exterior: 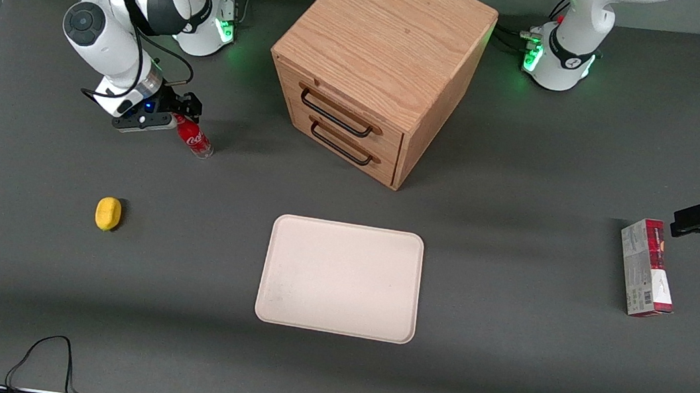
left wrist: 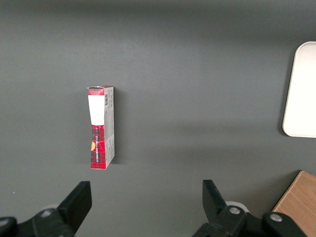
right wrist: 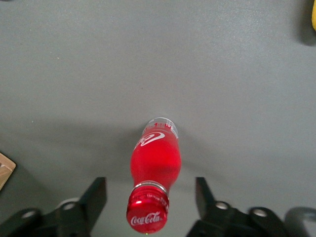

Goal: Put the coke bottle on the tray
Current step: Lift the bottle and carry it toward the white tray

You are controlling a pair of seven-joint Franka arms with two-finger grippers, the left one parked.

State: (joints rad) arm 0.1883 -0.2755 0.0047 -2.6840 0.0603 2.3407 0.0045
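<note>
**Red bottle between spread fingers, tray waiting bare**

Red is the colour that matters here; the coke bottle (exterior: 194, 137) stands on the dark table mat near the working arm's end, farther from the front camera than the yellow object (exterior: 108, 213) and beside the wooden cabinet (exterior: 379, 66), though well apart from it. We have the gripper (right wrist: 150, 195) lowered around the bottle's upper part; in the wrist view the two fingers (right wrist: 96, 195) stand spread on either side of the cap and neck, with grey mat visible between each finger and the bottle, so we read the tool as released and not yet gripping. The bottle appears to lean in the front view, but we cannot tell whether that is a real tilt or only the camera's angle; its clear base sits on the mat.

We judge the fingers are placed this way so that closing them would catch the narrow neck just under the cap, where the grip is surest; a squeeze lower down on the rounded body could slip.

The tray (exterior: 340, 279) lies flat and bare, nearer the front camera than the cabinet, and well apart from the bottle; its low rim should be easy to clear. The carton (exterior: 646, 267) lies toward the parked arm's end, out of the way; we expect the carry to run in front of the cabinet's drawers.
</note>
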